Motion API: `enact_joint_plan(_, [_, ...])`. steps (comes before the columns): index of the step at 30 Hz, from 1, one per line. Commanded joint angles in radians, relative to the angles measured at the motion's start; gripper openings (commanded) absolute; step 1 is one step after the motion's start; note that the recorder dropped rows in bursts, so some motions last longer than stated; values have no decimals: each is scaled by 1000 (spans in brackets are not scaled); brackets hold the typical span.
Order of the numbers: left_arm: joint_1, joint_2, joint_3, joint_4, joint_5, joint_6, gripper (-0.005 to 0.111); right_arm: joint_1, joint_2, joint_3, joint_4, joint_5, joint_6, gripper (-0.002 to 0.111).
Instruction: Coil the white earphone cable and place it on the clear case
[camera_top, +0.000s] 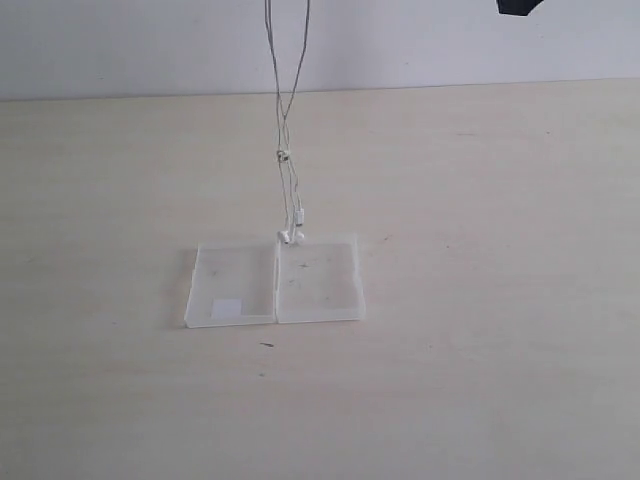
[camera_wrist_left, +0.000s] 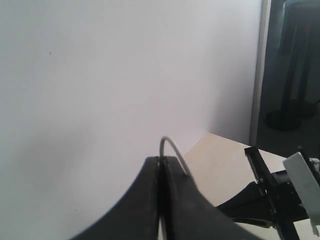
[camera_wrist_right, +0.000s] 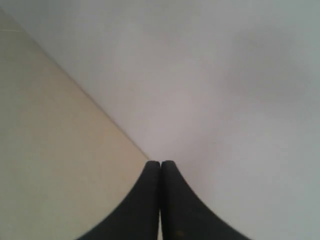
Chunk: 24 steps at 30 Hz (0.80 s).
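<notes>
My left end effector (camera_wrist_left: 161, 159) is pressed together on the earphone cable (camera_wrist_left: 173, 150); a short loop arches out beside the tips. The high pinch probably serves to let the cable hang straight below in doubled strands, ready to be lowered into a coil. The earbuds (camera_top: 291, 234) hang lowest, at the far edge of the clear case (camera_top: 320, 285); contact cannot be confirmed. The case lies open on the tabletop (camera_top: 500, 330). My right end effector (camera_wrist_right: 160, 163) is pressed together on nothing.
</notes>
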Motion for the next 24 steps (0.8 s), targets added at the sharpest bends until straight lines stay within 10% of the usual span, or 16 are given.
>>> enact_joint_plan(1, [0, -2, -6, 32, 9, 0, 0, -92, 86, -95, -135, -285, 198, 0])
enact_joint_plan(9, [0, 0, -6, 32, 19, 0, 0, -152, 263, -103, 5, -602, 159, 9])
enact_joint_plan(17, [0, 0, -6, 23, 23, -6, 0, -6, 326, -103, 56, -602, 148, 74])
enact_joint_plan(24, [0, 0, -6, 17, 43, -6, 0, 101, 315, -103, 85, -602, 132, 72])
